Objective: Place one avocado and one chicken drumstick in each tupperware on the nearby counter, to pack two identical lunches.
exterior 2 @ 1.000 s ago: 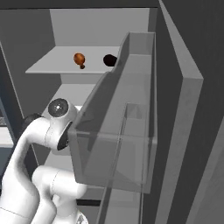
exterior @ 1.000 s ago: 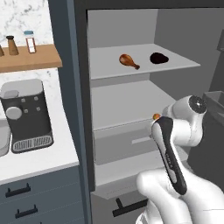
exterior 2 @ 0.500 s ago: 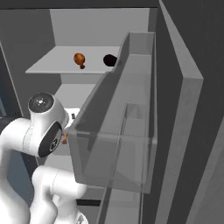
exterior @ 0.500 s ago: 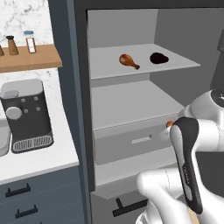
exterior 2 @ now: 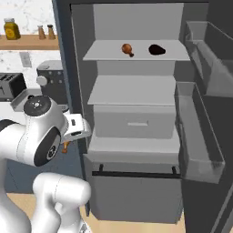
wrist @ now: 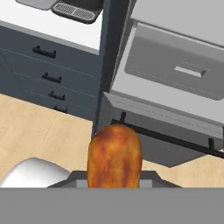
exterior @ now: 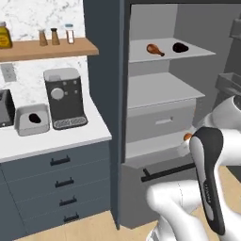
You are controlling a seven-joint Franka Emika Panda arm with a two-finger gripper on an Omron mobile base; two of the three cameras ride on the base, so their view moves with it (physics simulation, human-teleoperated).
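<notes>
My arm is folded back out of the open fridge [exterior 2: 136, 113], elbow high, with my hand held low in front of the cabinet edge and looking down toward the wooden floor [wrist: 39, 131] and the fridge's bottom drawer [wrist: 166, 140]. My jaws are clamped on a chicken drumstick [wrist: 113, 155]; its orange-brown meaty end fills the hand view at 6 o'clock, and a sliver of it peeks out at my wrist in the left base view [exterior: 188, 137].

Compared with a second ago, my base has backed off and turned, so more of the counter [exterior: 56, 139] with the coffee machine [exterior: 63, 96] shows at 9 o'clock. The tupperware [exterior: 32, 119] sits there just left of the machine, with one dark avocado [exterior: 34, 118] already inside. The second drumstick [exterior: 155, 49] and the other avocado [exterior: 180, 47] lie side by side, apart, on the fridge's top shelf [exterior: 164, 55] at 12 o'clock, where they were before.
</notes>
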